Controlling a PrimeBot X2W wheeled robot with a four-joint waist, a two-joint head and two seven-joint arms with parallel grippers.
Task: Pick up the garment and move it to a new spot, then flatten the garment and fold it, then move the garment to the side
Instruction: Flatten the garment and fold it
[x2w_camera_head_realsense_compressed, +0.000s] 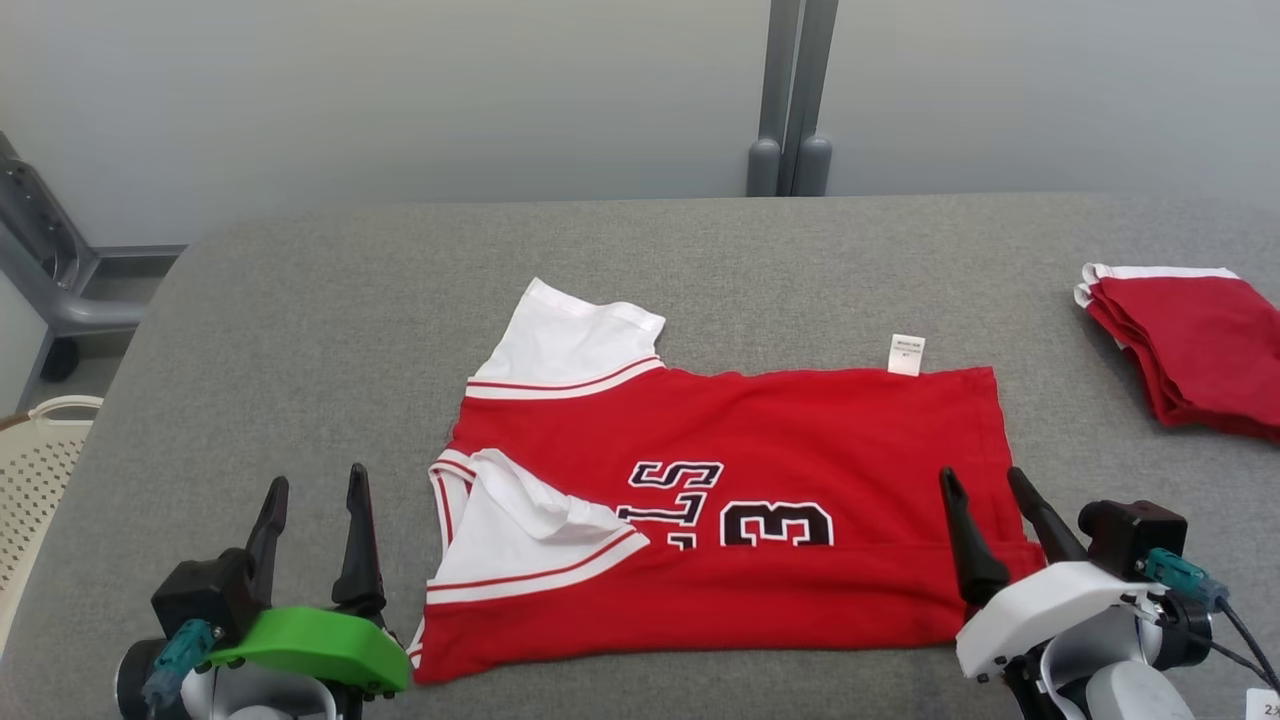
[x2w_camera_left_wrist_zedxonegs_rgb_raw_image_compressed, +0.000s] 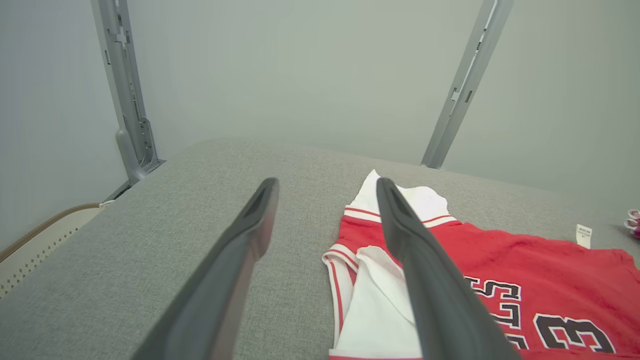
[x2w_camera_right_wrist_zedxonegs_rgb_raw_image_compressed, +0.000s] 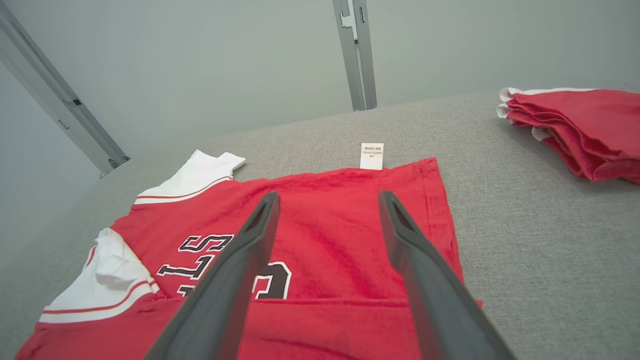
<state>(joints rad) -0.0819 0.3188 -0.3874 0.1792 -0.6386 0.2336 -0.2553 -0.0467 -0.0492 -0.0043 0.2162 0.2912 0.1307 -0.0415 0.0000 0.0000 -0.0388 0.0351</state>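
Our left gripper (x2w_camera_head_realsense_compressed: 317, 477) and right gripper (x2w_camera_head_realsense_compressed: 980, 473) gape empty; the grey table (x2w_camera_head_realsense_compressed: 300, 330) runs ahead of our fingers to a pale wall (x2w_camera_head_realsense_compressed: 400, 90).

The garment (x2w_camera_head_realsense_compressed: 760, 560) lies on the table (x2w_camera_head_realsense_compressed: 300, 330), folded stack (x2w_camera_head_realsense_compressed: 1190, 350) to its right.

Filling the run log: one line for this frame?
jersey: flat on table, near edge folded over | left hand: open, empty, beside jersey | right hand: open, empty, over jersey corner | stack: far right
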